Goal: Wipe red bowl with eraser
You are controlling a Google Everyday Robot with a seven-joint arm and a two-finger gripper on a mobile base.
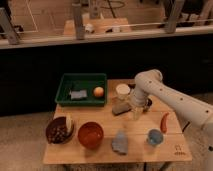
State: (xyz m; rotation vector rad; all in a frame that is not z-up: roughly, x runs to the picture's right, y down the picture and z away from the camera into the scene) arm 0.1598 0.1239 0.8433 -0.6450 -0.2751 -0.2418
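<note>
Gripper low over mid-table, jaws apart, nothing held, just R (in view) of the eraser.

My arm comes in from the R side of the view, bends at the elbow and drops toward the wooden table. The gripper sits btwn the eraser and a small dark item I can't make out. The eraser lies flat on the tabletop, just in front of the white cup and near the green tray. The red bowl stands upright at the front edge, L of centre, well apart from both gripper & eraser. The dark brown bowl is just L of it and the pale blue-grey cloth just R. Further R are a blue cup and a red pepper. The tray holds a grey-blue block and an orange ball.
</note>
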